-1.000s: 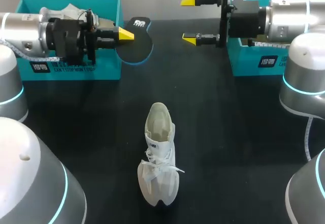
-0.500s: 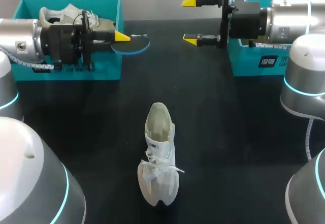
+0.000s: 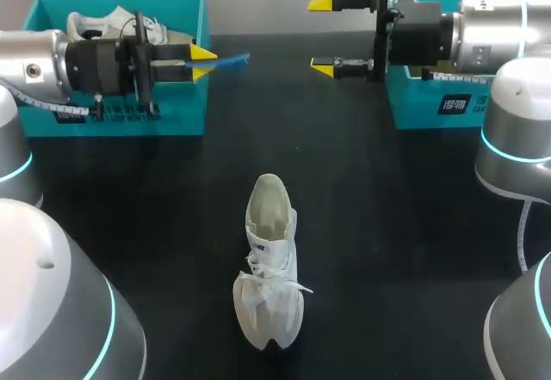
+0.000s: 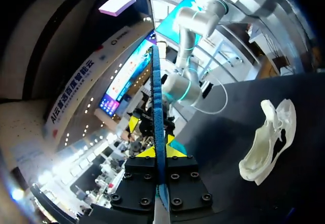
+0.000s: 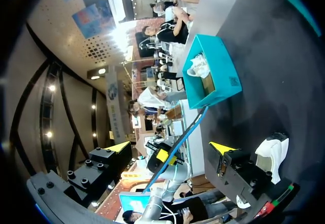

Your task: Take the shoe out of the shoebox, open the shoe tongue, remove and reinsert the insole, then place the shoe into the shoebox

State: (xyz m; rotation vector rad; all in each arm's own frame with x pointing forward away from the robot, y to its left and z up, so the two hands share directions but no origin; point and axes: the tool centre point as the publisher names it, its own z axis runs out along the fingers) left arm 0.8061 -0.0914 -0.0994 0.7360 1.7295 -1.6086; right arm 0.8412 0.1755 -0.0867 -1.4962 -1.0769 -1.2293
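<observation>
A white shoe [image 3: 271, 259] lies on the black table's middle, toe toward the front, its opening empty. My left gripper [image 3: 204, 61] hovers in front of the left teal shoebox [image 3: 120, 113], shut on the dark insole [image 3: 229, 59], which shows edge-on as a thin blue strip. In the left wrist view the insole [image 4: 156, 102] stands upright between the yellow tips of the left gripper [image 4: 157, 152], with the shoe [image 4: 269, 140] off to one side. My right gripper [image 3: 324, 35] hangs open at the back right, with nothing between its fingers. From the right wrist view, the insole [image 5: 190, 135] sits ahead of my right gripper [image 5: 170, 148].
The left shoebox holds another white shoe [image 3: 108, 22]. A second teal shoebox [image 3: 430, 104] stands at the back right under my right arm. The left shoebox [image 5: 210, 76] also shows ahead of the fingers in the right wrist view.
My left gripper has turned the insole from lying flat to edge-on and drawn back slightly to the left. The right arm and the shoe have not moved.
</observation>
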